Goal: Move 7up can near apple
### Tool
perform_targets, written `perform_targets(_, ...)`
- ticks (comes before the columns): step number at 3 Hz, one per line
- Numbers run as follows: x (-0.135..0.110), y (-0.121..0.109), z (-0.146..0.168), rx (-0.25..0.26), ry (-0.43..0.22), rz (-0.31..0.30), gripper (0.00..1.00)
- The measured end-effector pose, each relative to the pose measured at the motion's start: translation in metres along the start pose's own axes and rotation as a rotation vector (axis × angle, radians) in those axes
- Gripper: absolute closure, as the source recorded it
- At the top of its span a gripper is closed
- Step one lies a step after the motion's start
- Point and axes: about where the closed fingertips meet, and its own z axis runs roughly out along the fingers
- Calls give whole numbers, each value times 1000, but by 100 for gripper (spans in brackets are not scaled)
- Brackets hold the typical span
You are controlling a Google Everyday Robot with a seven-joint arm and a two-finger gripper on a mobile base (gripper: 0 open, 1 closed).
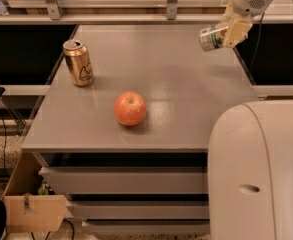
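The 7up can (pixel 211 37), white-silver with a green band, hangs on its side in the air above the table's far right corner. My gripper (pixel 227 33) is shut on it, with a pale finger across the can's right end. The red-orange apple (pixel 130 108) rests on the grey table (pixel 171 74) near the front middle, well to the left of and nearer than the can.
A gold-bronze can (pixel 78 62) stands upright at the table's left side. My white robot body (pixel 258 174) fills the lower right. A metal rail (pixel 111 4) runs behind the table. Drawers (pixel 121 179) sit under the tabletop, a cardboard box (pixel 33 211) on the floor at lower left.
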Motion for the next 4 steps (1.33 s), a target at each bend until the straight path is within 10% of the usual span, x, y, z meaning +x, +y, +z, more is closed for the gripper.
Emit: perform_targets(4,-20,122,-3,-84,-247,92,100)
